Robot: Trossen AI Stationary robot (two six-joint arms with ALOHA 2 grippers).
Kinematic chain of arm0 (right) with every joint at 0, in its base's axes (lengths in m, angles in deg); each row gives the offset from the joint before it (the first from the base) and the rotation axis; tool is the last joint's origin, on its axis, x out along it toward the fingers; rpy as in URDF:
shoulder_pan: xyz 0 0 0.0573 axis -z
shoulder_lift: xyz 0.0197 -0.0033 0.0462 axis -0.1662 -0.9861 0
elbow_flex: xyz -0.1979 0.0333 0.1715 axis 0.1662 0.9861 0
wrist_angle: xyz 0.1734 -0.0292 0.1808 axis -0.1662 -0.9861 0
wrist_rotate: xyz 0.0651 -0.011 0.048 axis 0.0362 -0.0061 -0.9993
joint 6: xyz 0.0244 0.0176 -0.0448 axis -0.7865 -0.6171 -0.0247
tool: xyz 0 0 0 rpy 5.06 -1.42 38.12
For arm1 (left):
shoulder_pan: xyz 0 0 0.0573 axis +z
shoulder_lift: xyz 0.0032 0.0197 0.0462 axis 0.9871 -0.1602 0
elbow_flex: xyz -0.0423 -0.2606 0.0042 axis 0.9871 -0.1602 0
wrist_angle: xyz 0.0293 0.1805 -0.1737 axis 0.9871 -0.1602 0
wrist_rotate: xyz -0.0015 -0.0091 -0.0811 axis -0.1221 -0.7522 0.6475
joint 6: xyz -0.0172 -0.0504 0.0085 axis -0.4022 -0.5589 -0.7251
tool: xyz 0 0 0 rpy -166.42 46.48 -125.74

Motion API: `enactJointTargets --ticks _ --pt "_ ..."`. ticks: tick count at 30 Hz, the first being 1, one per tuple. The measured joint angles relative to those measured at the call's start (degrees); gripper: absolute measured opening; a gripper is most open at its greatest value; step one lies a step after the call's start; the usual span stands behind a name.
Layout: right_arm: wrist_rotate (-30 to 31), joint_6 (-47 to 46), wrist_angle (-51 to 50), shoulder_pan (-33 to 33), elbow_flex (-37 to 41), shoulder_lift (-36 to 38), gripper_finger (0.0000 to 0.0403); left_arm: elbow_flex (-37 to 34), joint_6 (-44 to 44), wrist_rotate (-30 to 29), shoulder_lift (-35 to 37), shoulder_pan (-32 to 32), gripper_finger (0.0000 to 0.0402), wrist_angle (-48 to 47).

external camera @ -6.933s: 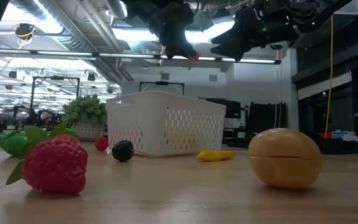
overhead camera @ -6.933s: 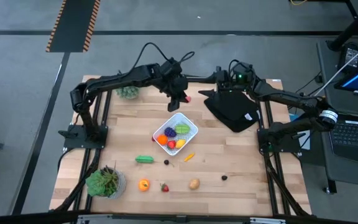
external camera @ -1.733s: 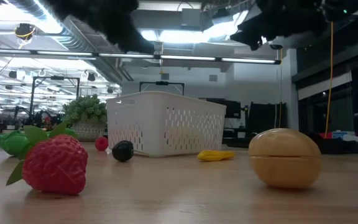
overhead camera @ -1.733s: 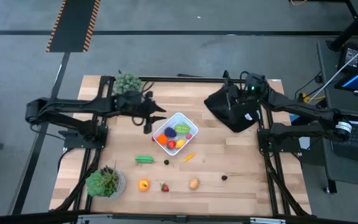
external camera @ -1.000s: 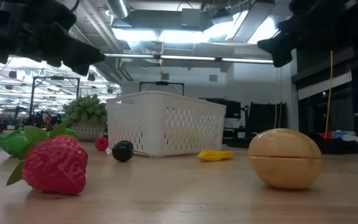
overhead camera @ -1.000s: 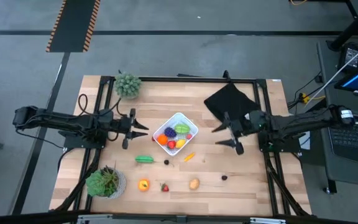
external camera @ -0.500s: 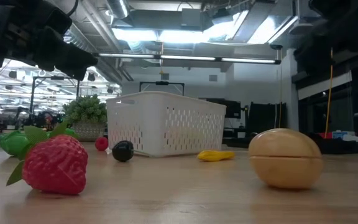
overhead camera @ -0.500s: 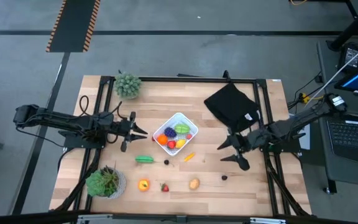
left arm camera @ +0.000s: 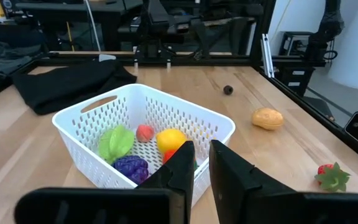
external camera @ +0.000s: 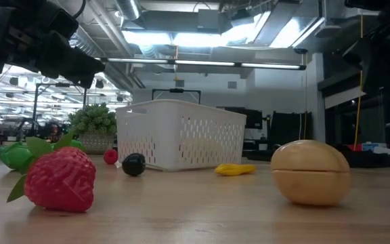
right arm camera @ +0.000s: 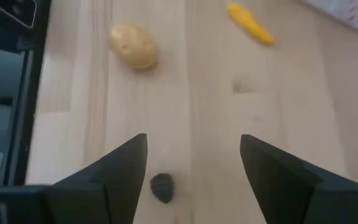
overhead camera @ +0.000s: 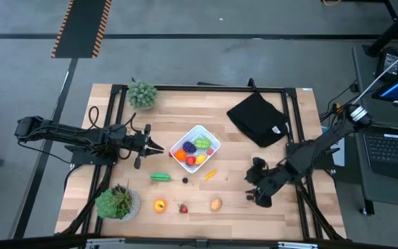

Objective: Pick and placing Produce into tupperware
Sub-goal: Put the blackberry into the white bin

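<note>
The white tupperware (overhead camera: 195,146) stands mid-table and holds purple, green, orange, yellow and red produce; it also shows in the left wrist view (left arm camera: 92,118). Loose on the wood lie a green piece (overhead camera: 161,177), a yellow-orange piece (overhead camera: 210,174), an orange (overhead camera: 159,205), a strawberry (overhead camera: 183,207), a tan potato (overhead camera: 215,204) and a small dark berry (right arm camera: 162,186). My right gripper (overhead camera: 255,189) is open and empty above that berry, which lies below its fingers (right arm camera: 193,149) toward one of them. My left gripper (overhead camera: 154,145) is shut and empty, left of the tupperware, pointing at it (left arm camera: 202,155).
A black cloth (overhead camera: 258,119) lies at the far right. One potted plant (overhead camera: 142,95) stands at the far left and another (overhead camera: 118,202) at the near left. A second dark berry (overhead camera: 185,180) lies near the green piece. Bare wood lies around the right gripper.
My right gripper has gone toward the table's near edge, from beside the black cloth to above the dark berry at the near right, and has stayed open.
</note>
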Motion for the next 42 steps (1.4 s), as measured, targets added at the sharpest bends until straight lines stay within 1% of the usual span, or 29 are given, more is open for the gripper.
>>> enactJointTargets --ticks 7,12,22,27,30,36,42 --pt "-0.07 -6.28 -4.95 -3.05 -7.21 -9.92 0.0259 0.00 0.00 0.00 0.00 0.00 0.0026 -0.29" --pt "-0.15 -9.80 -6.70 -4.45 -8.74 -13.40 0.0259 -0.02 0.13 0.00 -0.01 0.00 0.0016 -0.99" --pt "-0.67 -10.52 -6.57 -4.71 -8.48 -14.53 0.0259 -0.02 0.13 0.00 -0.02 0.01 0.0001 -1.12" --pt "-0.65 -10.67 -6.60 -4.71 -8.46 -14.53 0.0259 -0.02 0.15 0.00 -0.02 0.00 0.0013 -1.12" --pt "-0.63 -12.32 -7.18 -4.71 -8.46 -14.53 0.0259 -0.02 0.15 0.00 -0.01 0.01 0.0022 -1.12" --pt "-0.61 -14.01 -12.00 -4.71 -8.41 -14.52 0.0259 -0.02 0.13 0.00 -0.02 0.02 0.0038 -1.12" --pt "-0.63 -15.49 -11.89 -4.84 -8.41 -15.89 0.0259 -0.02 0.13 0.00 -0.02 0.01 0.0053 -1.12"
